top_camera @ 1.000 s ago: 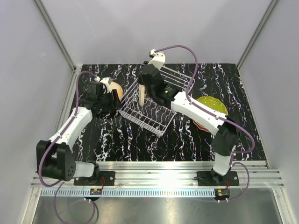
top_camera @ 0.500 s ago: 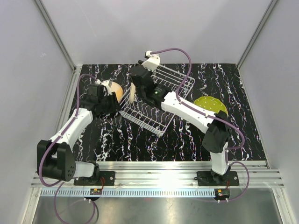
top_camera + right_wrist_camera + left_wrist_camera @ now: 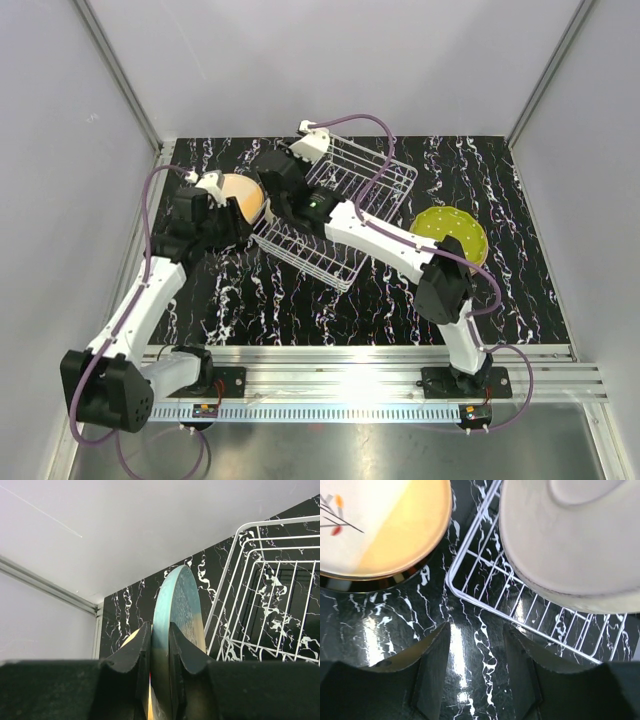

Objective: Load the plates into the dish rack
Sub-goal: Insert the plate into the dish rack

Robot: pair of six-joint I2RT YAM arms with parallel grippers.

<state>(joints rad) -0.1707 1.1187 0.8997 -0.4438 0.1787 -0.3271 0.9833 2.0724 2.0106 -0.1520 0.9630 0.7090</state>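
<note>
- Right claw (image 3: 160, 631) is pinched onto the rim of a round glazed cream-blue plate (image 3: 177, 605). One dark finger lies on each face, and the plate stands on edge.
- The plate's face is speckled blue fading to cream. In the left wrist view its pale matte underside and raised foot ring hang over the rack's left end. Whether it touches the wires cannot be told.
- The white wire rectangular dish rack (image 3: 520, 621) sits at an angle on the glossy black tabletop with white marble veins (image 3: 260, 300).
- Left claw (image 3: 476, 677) hovers well above the tabletop just beside the rack's corner. Its dark, blunt jaws are spread with nothing between them.
- A round peach plate with a dark sprig motif (image 3: 375, 530) lies flat to the left of the rack, and a dark rim shows beneath its edge.
- A round yellow-green plate (image 3: 450, 232) lies flat to the right of the rack.
- The right arm's white forearm crosses above the rack and hides part of it from the top camera.
</note>
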